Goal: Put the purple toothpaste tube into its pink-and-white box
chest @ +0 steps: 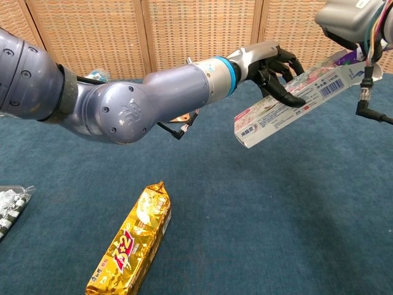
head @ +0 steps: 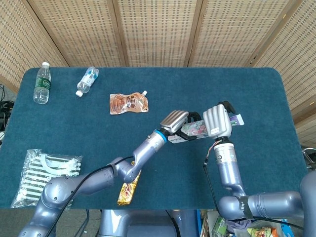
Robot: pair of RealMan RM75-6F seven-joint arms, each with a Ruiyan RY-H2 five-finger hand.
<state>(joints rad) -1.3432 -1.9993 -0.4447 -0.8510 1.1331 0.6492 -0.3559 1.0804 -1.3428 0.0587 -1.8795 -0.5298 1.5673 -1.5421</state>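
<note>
A gold snack bar (chest: 132,243) lies near the table's (head: 256,94) front edge. Above mid-table, the pink-and-white box (chest: 288,107) is gripped, tilted, by the left hand (chest: 276,64). The purple toothpaste tube (head: 236,119) is held at the box's raised end by the right hand (head: 217,120).

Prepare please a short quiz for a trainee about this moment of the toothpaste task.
1. True or false: the pink-and-white cardboard box lies flat on the blue table.
2. Which hand grips the box at its middle? A) left hand B) right hand
3. Which end of the box is higher in the chest view: the one nearer the right hand, or the far one?

Key: 1 false, it is held tilted above the table; 2 A; 3 the one nearer the right hand.
</note>
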